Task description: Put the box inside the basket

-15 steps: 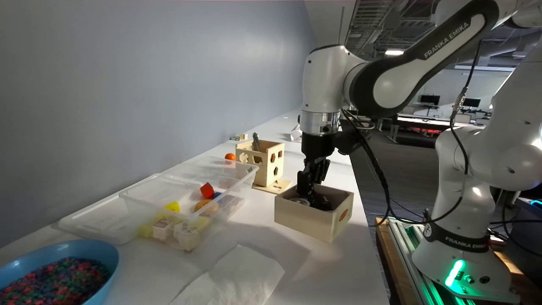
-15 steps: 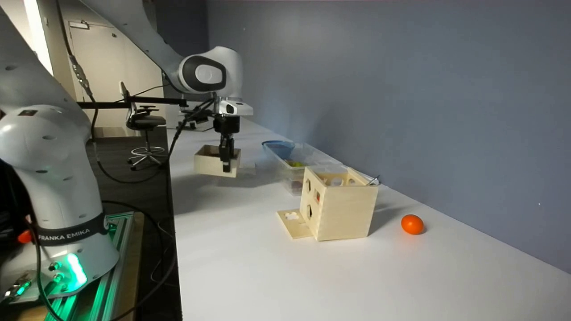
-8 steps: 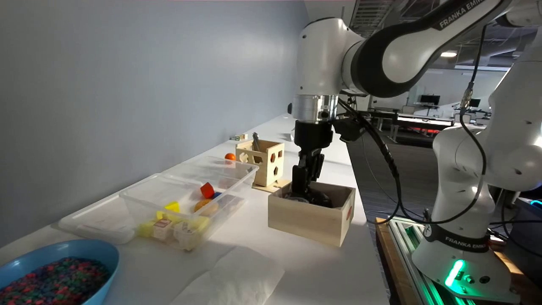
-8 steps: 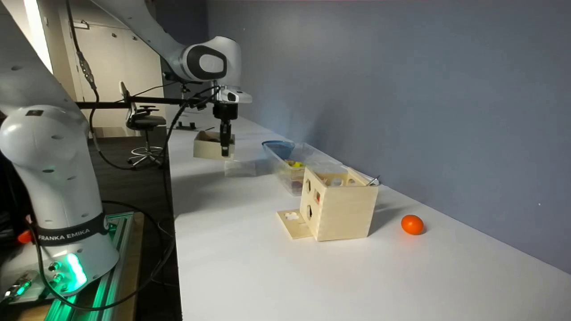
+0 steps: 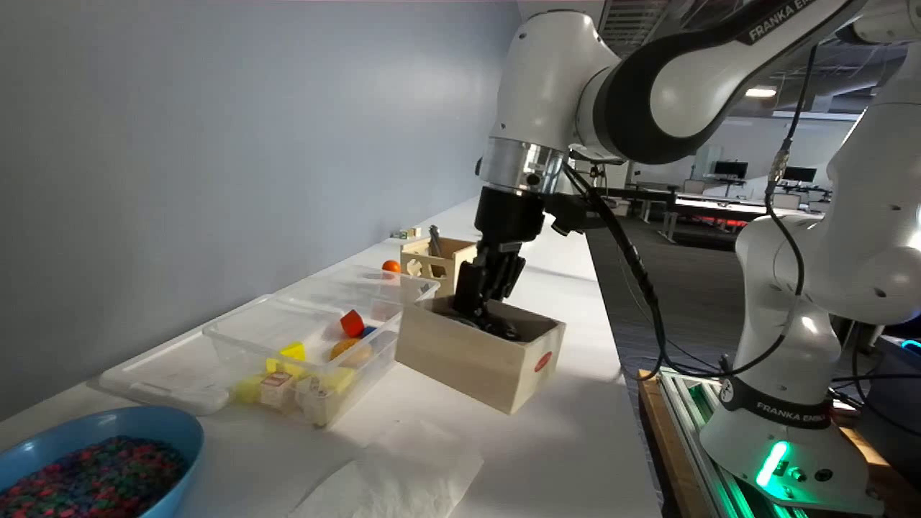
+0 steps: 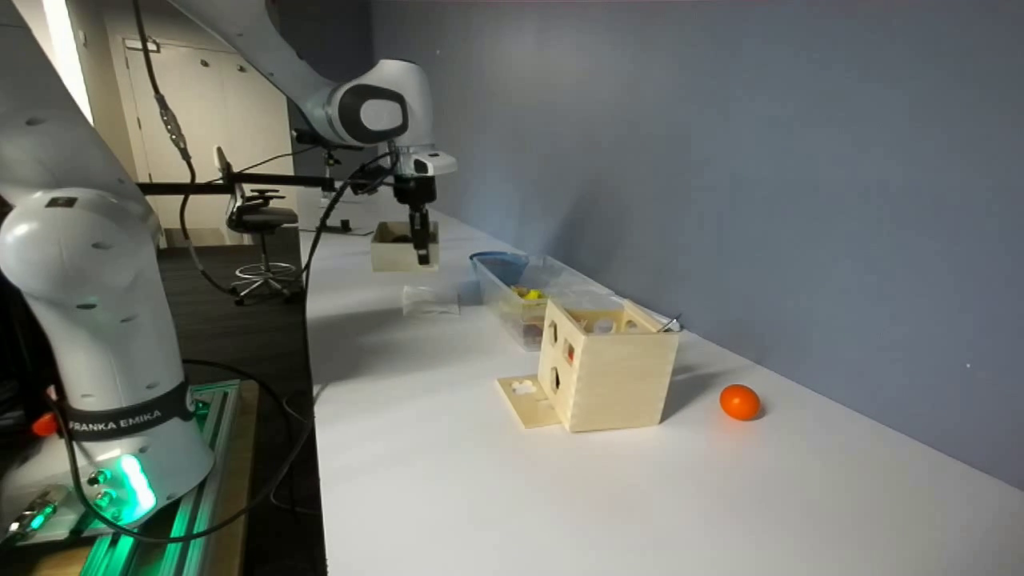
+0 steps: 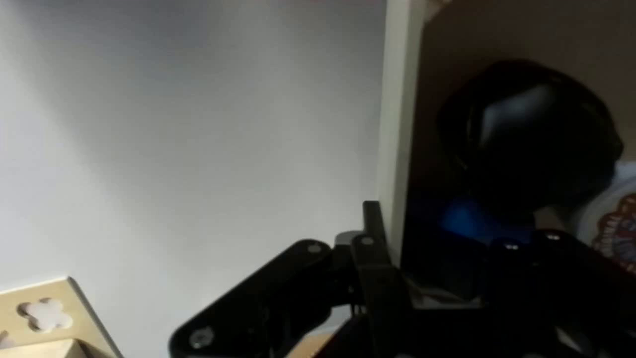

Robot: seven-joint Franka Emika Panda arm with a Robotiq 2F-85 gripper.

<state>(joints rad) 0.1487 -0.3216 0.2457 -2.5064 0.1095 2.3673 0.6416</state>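
Light-tan rectangular wooden box (image 5: 469, 361) hangs wall-clamped in my black gripper (image 6: 421, 254), presumably to be emptied into the clear rectangular plastic basket (image 6: 502, 304).

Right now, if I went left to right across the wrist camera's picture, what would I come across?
A wooden board with a flower-shaped cutout, the rim of the box, a dark rounded object inside it, a round white item with reddish-brown print, cut off by the picture's edge.

Box (image 7: 396, 129): cut off in wrist view; dark lump (image 7: 536, 134) inside blurred.
Basket (image 6: 502, 308): partly behind holed block (image 6: 620, 384) in an exterior view.
Blue bowl (image 5: 122, 421): near worktop's (image 5: 575, 460) wall-side edge, cut off in an exterior view.
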